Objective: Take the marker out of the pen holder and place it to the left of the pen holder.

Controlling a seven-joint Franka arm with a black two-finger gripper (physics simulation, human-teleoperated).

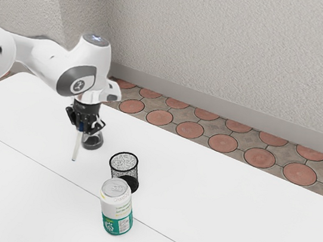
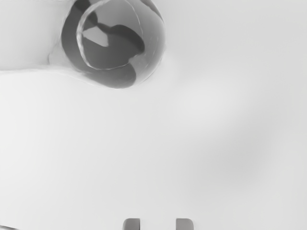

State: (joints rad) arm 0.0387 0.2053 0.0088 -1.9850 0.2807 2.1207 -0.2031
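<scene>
As it hangs, the marker (image 1: 76,146) points down (steeply).

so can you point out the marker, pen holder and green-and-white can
Marker (image 1: 76,147): exterior view, on its pale barrel.
Pen holder (image 1: 132,174): exterior view, on its mesh side wall.
Green-and-white can (image 1: 116,209): exterior view, on the label's white part.

Marker (image 1: 77,145), quantity 1: slim, white body, dark blue upper part, dark lower tip. Gripped near upper end, near-vertical, slight tilt. Located outside pen holder (image 1: 115,171), toward exterior view's left. Pen holder, quantity 1: black mesh cylinder, open top, upright on table, lower front partly hidden.
</scene>
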